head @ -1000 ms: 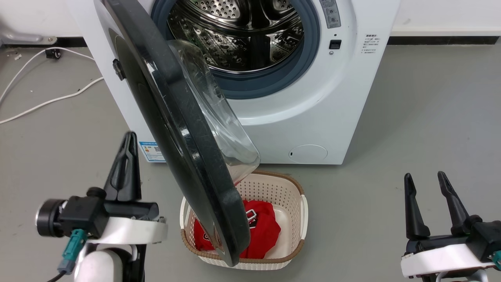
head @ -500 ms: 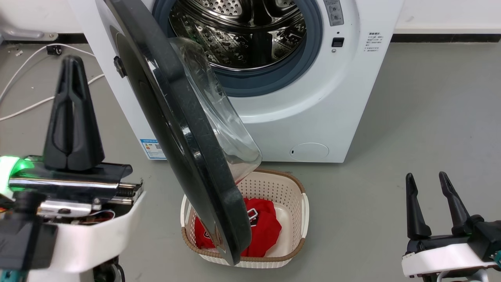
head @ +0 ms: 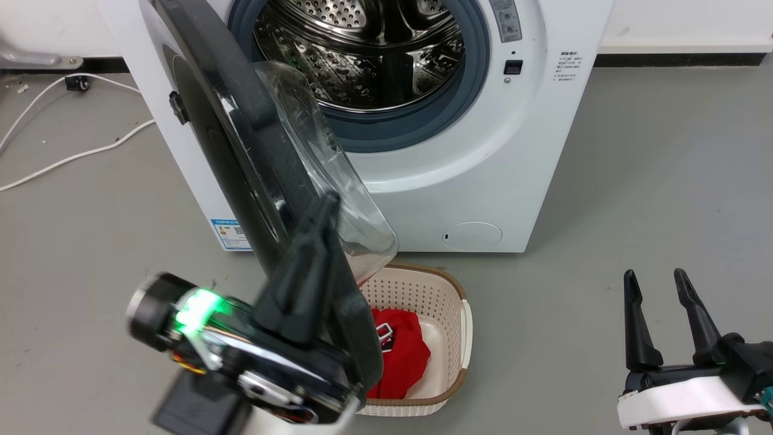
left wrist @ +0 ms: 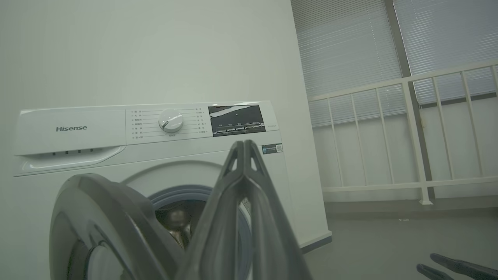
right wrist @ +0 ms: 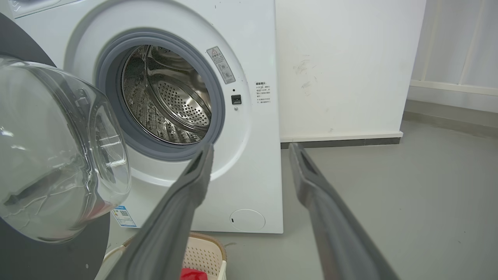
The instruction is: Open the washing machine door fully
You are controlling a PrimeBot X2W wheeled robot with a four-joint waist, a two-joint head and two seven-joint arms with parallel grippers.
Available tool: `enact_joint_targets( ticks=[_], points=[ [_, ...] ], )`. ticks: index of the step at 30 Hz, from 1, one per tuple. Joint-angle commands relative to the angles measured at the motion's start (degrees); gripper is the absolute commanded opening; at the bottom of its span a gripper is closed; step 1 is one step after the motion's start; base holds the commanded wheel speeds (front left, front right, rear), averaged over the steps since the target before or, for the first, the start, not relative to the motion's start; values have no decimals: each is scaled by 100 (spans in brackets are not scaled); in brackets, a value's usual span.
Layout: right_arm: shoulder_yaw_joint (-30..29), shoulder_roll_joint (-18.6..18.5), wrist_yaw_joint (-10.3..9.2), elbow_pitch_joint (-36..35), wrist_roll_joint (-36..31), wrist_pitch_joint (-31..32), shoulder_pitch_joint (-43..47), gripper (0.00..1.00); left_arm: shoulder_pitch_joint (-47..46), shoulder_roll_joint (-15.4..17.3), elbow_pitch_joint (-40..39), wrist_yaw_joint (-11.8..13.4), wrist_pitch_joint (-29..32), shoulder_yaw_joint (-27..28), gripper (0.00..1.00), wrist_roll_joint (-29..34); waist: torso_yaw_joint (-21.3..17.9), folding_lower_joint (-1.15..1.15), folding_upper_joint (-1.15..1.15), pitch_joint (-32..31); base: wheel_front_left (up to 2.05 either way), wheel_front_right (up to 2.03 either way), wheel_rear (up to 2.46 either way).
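1. Locate the washing machine [head: 483, 169] standing on the grey floor [head: 664, 181]. Its steel drum [head: 362, 48] is exposed.

2. Locate the washing machine door [head: 241, 133]. It hangs from the machine's left side and stands partly open, swung out at an angle toward you. Its clear glass bowl [head: 338, 175] faces the drum. The door's lower edge hangs over a cream basket [head: 423, 290] on the floor in front of the machine. The basket holds a red garment [head: 401, 356].

3. Check the left tool [head: 329, 202]. Its two fingers are pressed together with nothing between them. In the head view it points up and overlaps the door's lower rim, on the rim's inner, bowl side. You cannot tell from the pictures whether it touches the rim. In the left wrist view the fingers [left wrist: 243, 163] rise in front of the door [left wrist: 109, 217] and the machine's control panel.

4. Check the right tool [head: 654, 277]. Its fingers are spread and empty. It sits low at the right, well apart from the door and the machine [right wrist: 253, 58].
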Motion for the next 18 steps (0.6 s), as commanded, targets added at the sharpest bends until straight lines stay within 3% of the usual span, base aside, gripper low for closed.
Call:
enact_joint_targets(
  ticks=[1,8,18],
  points=[
    [6,13,-2,16,25,-10,-10,100,109,41,79,-7,-2,-128,0,-41,-2,0,0,-8,0,0,0],
    [35,12,-2,94,73,-10,58,100,708,394,894,-6,2,-1290,0,-349,6,0,0,-62,0,0,0],
    [91,12,-2,190,160,-10,89,100,1233,434,2104,55,253,-1680,0,-643,15,0,0,-100,0,0,0]
  ],
)
